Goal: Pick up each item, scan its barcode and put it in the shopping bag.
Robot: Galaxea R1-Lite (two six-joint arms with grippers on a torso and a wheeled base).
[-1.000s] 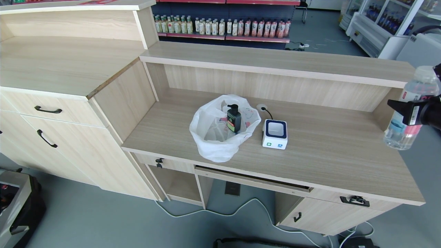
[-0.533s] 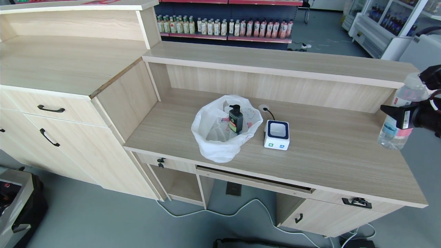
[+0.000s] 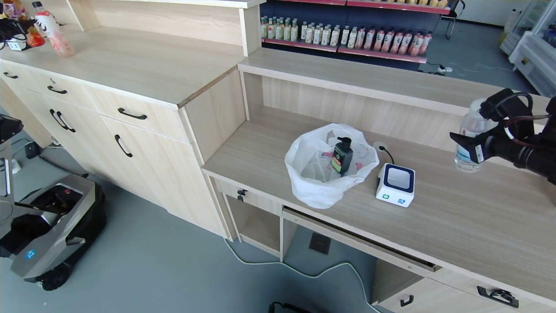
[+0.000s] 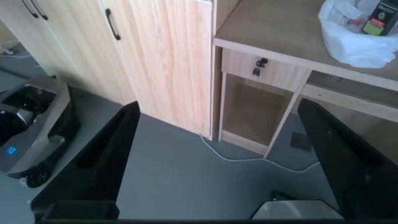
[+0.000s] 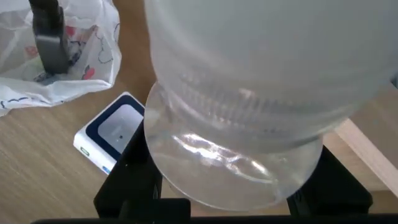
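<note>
Clear water bottle (image 3: 470,127) in right claw (image 3: 473,150), label print unreadable (too small)

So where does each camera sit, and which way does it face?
Head view: on the robot's head, facing forward and down at the counter, shopping bag and scanner; the right gripper shows at the right, shut on the water bottle.
Left wrist view: on the left wrist, facing cupboard doors and floor, framed by the open left gripper.
Right wrist view: on the right wrist, close against the water bottle, gripper fingers either side, scanner beyond.
Shared: all three show the shopping bag; head and right wrist also the scanner.
</note>
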